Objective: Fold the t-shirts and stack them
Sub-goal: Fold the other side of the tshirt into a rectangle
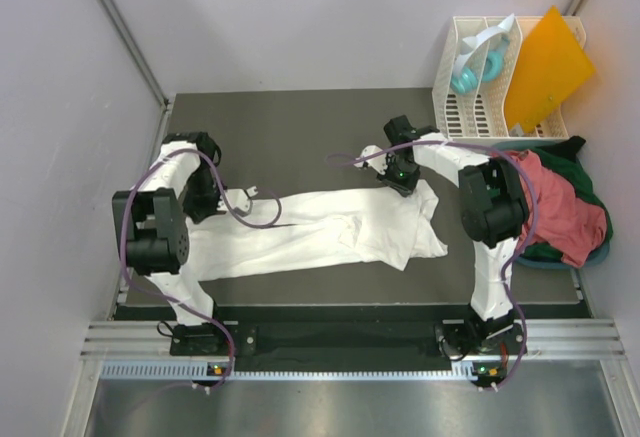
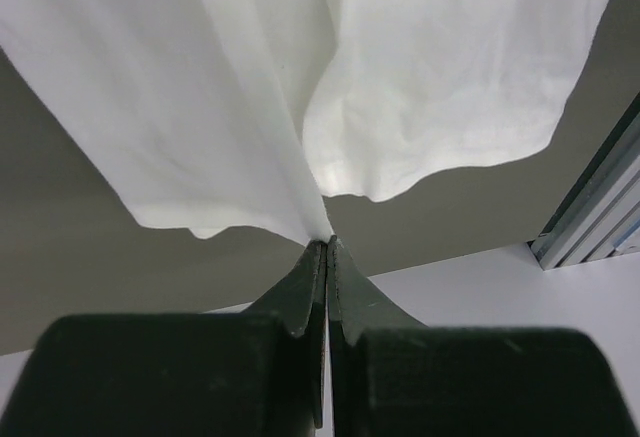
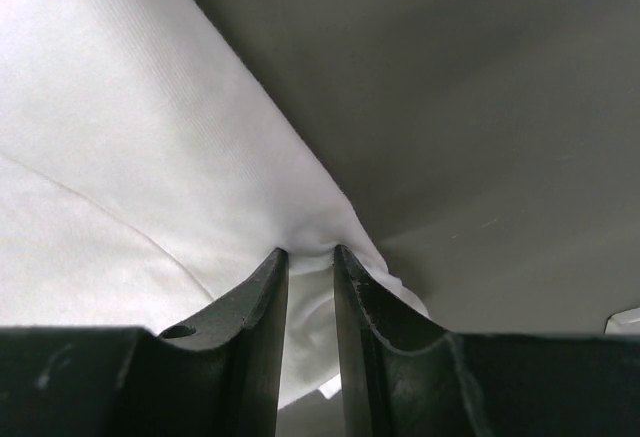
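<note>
Dark table [image 1: 300, 117]: one white t-shirt [image 1: 330, 232] clamped by left gripper [image 2: 327, 247]; one salmon t-shirt [image 1: 560, 212], one green t-shirt [image 1: 576, 153].

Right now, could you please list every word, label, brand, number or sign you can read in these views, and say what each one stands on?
None: no text can be read in any of the three views.
white t-shirt: plain, no print showing.
salmon-red shirt and dark green shirt: crumpled, no print visible.
white rack and orange sheet: no label to be seen.
</note>
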Controlling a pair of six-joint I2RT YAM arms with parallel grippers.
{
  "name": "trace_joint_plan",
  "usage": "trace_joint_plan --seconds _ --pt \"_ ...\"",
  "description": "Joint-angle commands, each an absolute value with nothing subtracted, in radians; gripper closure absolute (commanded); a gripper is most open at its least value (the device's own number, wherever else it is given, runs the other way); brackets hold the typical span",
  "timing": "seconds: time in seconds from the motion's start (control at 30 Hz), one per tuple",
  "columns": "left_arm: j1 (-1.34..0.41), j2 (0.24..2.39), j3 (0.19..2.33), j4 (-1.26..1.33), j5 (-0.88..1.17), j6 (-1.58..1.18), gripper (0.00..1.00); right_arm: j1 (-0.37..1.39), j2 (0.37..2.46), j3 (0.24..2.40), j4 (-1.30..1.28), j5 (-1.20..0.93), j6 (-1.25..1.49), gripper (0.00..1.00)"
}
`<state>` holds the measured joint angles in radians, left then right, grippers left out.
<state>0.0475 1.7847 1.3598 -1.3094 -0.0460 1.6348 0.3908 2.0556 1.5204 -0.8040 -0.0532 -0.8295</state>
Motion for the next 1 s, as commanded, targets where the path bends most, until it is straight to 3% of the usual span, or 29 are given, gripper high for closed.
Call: trace_joint_plan --seconds 0.0,0.33,0.73,0.87,0.93,0.97 --pt "0.037 1.714 1.319 -1.506 -0.005 1.687 1.00 0.403 2.085 1.502 -0.747 -0.063 -0.851 0.75" --pt "0.023 1.576 1.163 -1.404 0.068 1.712 1.00 0.403 2.085 1.499 -0.745 -0.063 -0.850 0.75" --pt "0.021 1.453 0.882 -1.065 -0.107 1.712 1.00 0.407 2.071 1.494 -0.756 -0.066 -0.848 0.74" --pt "0.021 1.476 0.851 -0.935 -0.153 1.661 0.95 0.410 2.054 1.474 -0.753 -0.067 -0.844 0.70" --pt "0.020 1.494 0.836 -0.879 -0.170 1.635 0.76 0.408 2.045 1.459 -0.755 -0.069 -0.844 0.69" --pt "0.020 1.502 0.835 -0.843 -0.178 1.626 0.71 0.411 2.039 1.453 -0.756 -0.071 -0.845 0.67"
